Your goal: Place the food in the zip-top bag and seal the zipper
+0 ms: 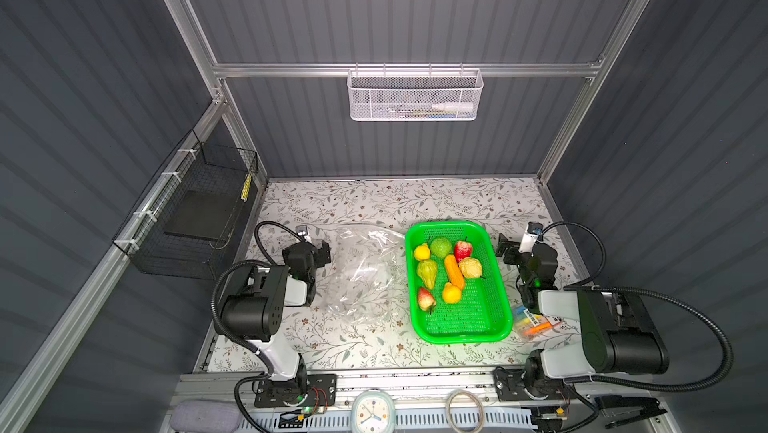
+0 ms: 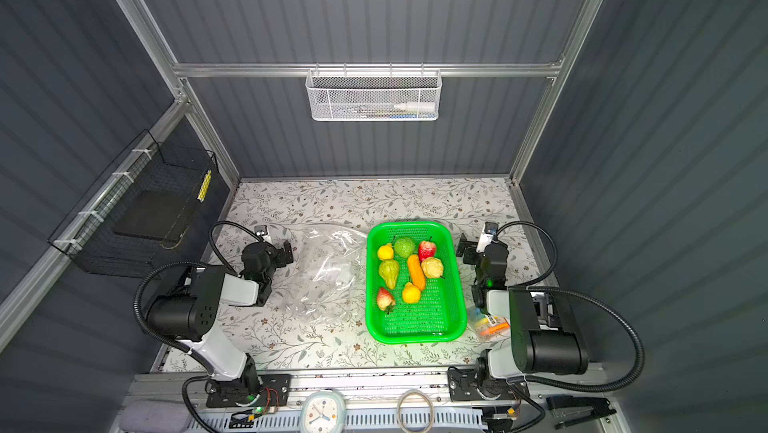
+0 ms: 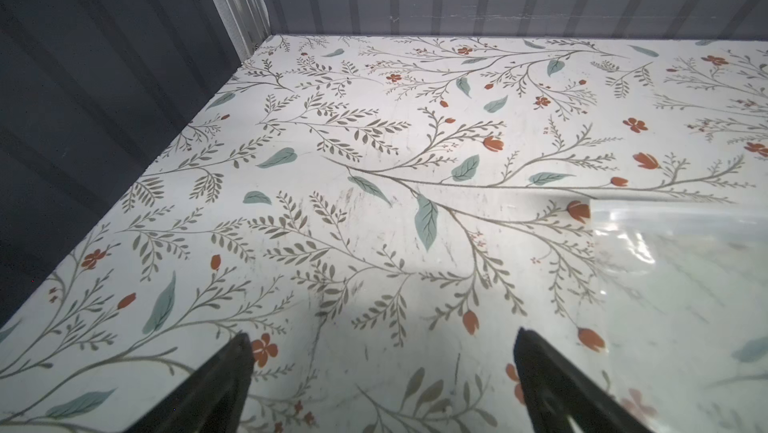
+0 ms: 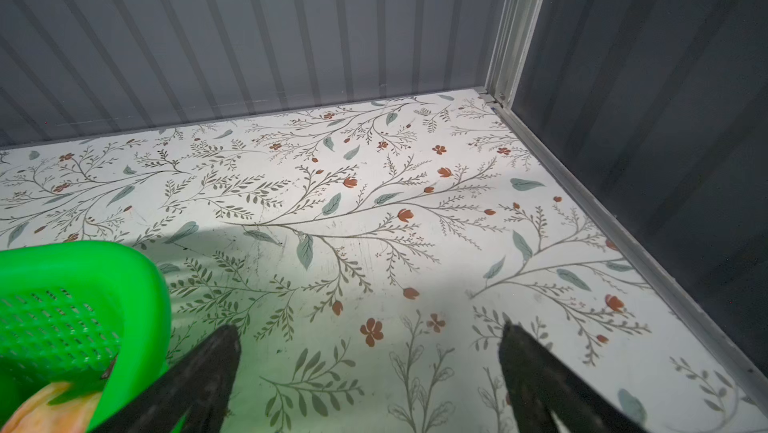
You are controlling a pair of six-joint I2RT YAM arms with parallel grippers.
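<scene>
Left wrist view shows left hand [image 3: 382,333] spread, empty, over the table [image 3: 374,219]; right hand [image 4: 370,327] likewise beside green basket [image 4: 124,268].

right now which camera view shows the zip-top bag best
The top views: both show the whole zip-top bag lying beside the green basket. The left wrist view catches only one clear corner; the right wrist view shows none of it.

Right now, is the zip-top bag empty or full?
Empty. The zip-top bag shows only tabletop through it; the eight food pieces sit in the green basket.
</scene>
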